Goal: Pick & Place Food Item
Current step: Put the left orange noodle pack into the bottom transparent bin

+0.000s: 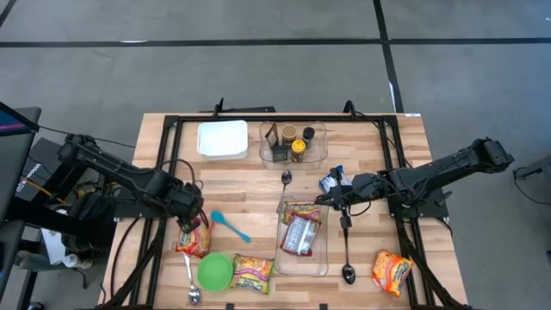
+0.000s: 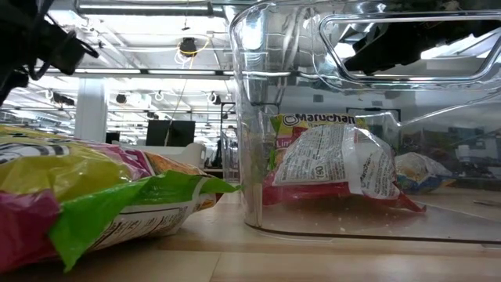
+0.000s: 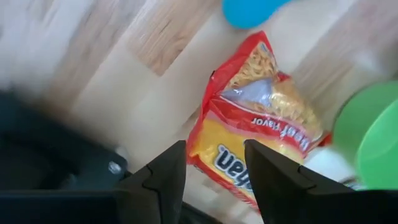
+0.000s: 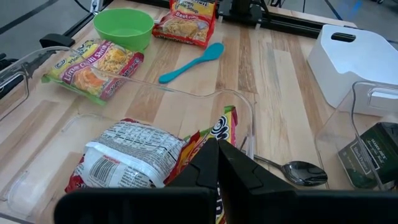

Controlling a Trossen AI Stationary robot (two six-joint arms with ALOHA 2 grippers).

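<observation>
Noodle packet [image 1: 193, 240], red and yellow, lies flat on the table [image 1: 250, 194] at about 8 o'clock from the table centre, just at 12 o'clock of the green bowl [image 1: 214, 271] and near the blue spoon [image 1: 229, 225]. In the left wrist view the same packet [image 3: 258, 130] sits directly ahead of the left gripper [image 3: 214, 171], whose fingers stand apart with the packet's near end showing between them; whether they touch it I cannot tell.

Handling judgement: light, crinkly film around a brittle noodle block. Film is likely slippery and will buckle, and a hard squeeze could crack the contents. Best hold looks to be across the short width at mid-body, where the block gives the fingers something firm; the crimped end seams would likely slide or fold.

Clear bin [image 1: 301, 241] at 5 o'clock from centre holds two packets already, one label-side up [image 4: 124, 163]. Right gripper [image 1: 325, 199] hovers at the bin's 12 o'clock rim; in its own wrist view the fingers [image 4: 214, 171] appear pressed together with nothing between them.

Other packets: lime-chili one [image 1: 252, 274] just at 3 o'clock of the bowl, another [image 1: 392, 269] at the table's 4 o'clock corner.
</observation>
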